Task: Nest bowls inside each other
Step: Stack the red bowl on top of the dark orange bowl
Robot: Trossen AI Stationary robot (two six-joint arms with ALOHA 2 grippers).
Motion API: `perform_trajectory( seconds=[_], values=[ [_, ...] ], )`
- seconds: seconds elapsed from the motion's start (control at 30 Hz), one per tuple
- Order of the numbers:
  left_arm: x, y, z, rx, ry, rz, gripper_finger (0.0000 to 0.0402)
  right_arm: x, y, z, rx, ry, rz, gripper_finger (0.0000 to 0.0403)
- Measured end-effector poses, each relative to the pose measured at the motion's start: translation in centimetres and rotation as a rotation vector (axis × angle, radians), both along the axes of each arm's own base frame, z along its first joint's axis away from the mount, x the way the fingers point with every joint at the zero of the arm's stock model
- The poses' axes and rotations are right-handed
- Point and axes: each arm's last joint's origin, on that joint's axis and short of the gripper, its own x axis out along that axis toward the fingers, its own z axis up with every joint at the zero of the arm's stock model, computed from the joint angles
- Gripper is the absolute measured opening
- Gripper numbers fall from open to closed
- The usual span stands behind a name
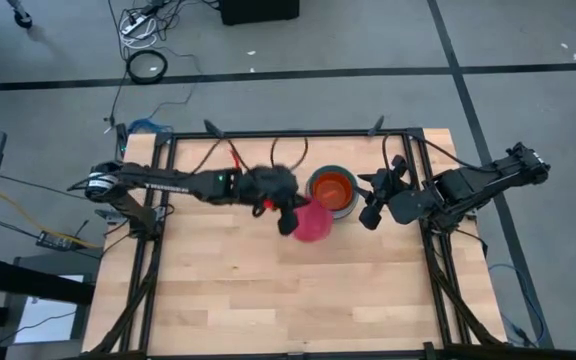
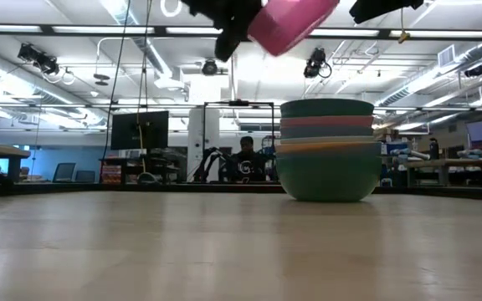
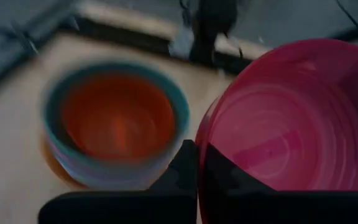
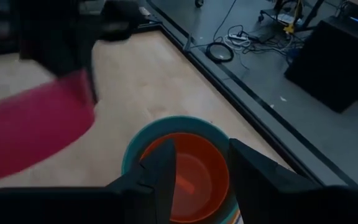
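My left gripper (image 1: 290, 215) is shut on a pink bowl (image 1: 314, 223) and holds it high above the table, just near-left of the stack. The pink bowl (image 2: 293, 22) shows tilted at the top of the low view. The stack of nested bowls (image 1: 332, 191) stands by its base on the wooden table; its outer bowl is teal (image 2: 326, 171) and the innermost is orange (image 3: 117, 118). On the stack's right, my right gripper (image 1: 371, 206) hovers open, its fingers (image 4: 160, 171) framing the stack (image 4: 188, 168) from above without touching it. My left gripper pinches the pink bowl's rim (image 3: 200, 149) on the side nearest the arm, one finger (image 3: 185, 168) outside the wall and the other inside the bowl. The fingers come from the table's left, slanting down. The bowl is lifted clear and tilted.
The wooden table (image 1: 268, 290) has a black frame along its edges (image 1: 158, 190). Cables run over the far-left corner (image 1: 138, 130). In the low view, the room beyond shows desks, monitors and a seated person (image 2: 245, 155).
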Motion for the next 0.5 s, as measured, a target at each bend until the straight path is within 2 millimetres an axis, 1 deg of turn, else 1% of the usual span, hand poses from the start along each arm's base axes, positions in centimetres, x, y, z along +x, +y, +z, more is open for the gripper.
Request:
perform_trajectory(
  seconds=[0.07,0.1,0.17,0.3,0.4,0.5],
  values=[
    [0.6,1.2,1.2,0.055,-0.031,0.019,0.0003,0.0,0.0,0.0,-0.004,0.0,-0.001,0.0132],
    [0.8,2.0,1.5,0.071,-0.032,0.034,0.0003,0.0,0.0,0.0,-0.004,0.0,-0.001,0.0132],
    [1.2,3.5,1.4,0.094,-0.008,0.064,0.0002,0.0,0.0,0.0,-0.005,0.002,-0.002,0.0132],
    [2.1,6.0,0.8,0.086,0.012,0.081,0.0002,-0.1,-0.1,-0.1,-0.011,0.02,-0.004,0.0132],
    [3.1,7.4,0.0,0.068,0.022,0.078,0.0003,-0.2,-0.1,-0.2,-0.014,0.025,-0.004,0.0132],
    [4.3,8.3,-1.1,0.062,0.046,0.091,0.0003,-0.2,-0.1,-0.2,-0.015,0.025,-0.005,0.0132]
  ],
)
